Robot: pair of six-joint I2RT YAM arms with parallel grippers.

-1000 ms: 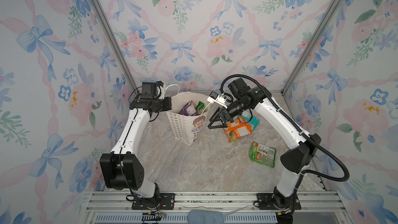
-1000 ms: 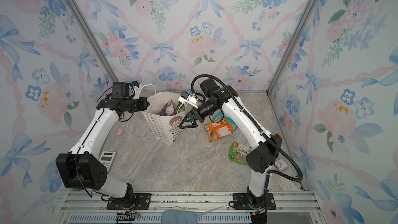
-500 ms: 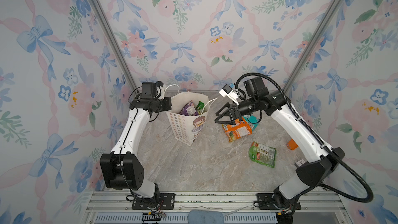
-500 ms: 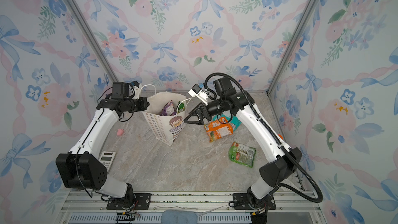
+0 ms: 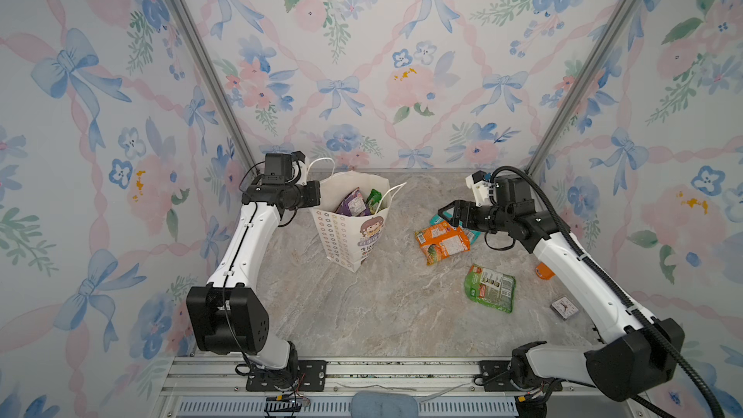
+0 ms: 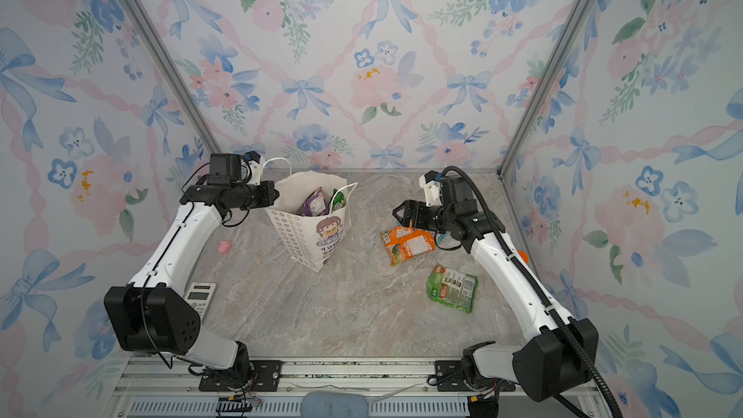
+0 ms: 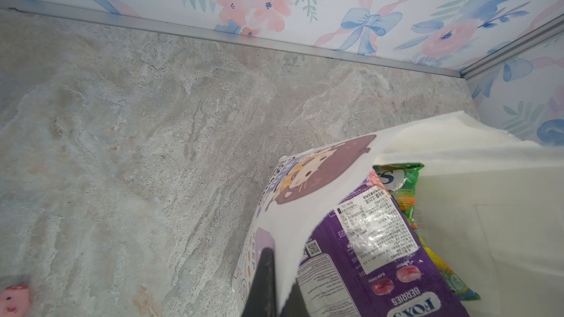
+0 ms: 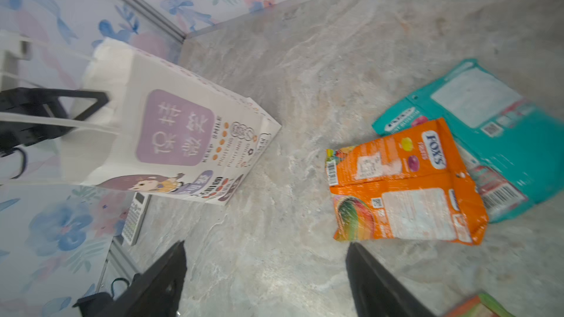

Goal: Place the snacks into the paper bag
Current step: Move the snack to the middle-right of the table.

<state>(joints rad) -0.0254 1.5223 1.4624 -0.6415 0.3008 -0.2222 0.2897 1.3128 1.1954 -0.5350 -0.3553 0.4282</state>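
Note:
The paper bag (image 5: 354, 231) (image 6: 309, 231) stands upright at the back, left of centre. My left gripper (image 5: 317, 197) (image 7: 279, 294) is shut on its rim, one finger inside and one outside. A purple snack (image 5: 352, 203) (image 7: 360, 248) and a green one (image 5: 373, 197) (image 7: 399, 178) stick out of the bag. On the table lie an orange snack (image 5: 442, 241) (image 8: 406, 184) overlapping a teal one (image 5: 473, 235) (image 8: 488, 123), and a green snack (image 5: 490, 287) nearer the front. My right gripper (image 5: 446, 213) (image 8: 265, 243) hovers open and empty by the orange snack's far end.
An orange bottle (image 5: 543, 271) and a small clock (image 5: 564, 306) lie under my right arm by the right wall. A calculator (image 6: 199, 299) and a small pink object (image 6: 224, 247) lie on the left side. Walls close the back and both sides.
My right gripper has pulled away from the bag's mouth and swung right, to above the orange and teal snacks. The left gripper still holds the bag's rim.

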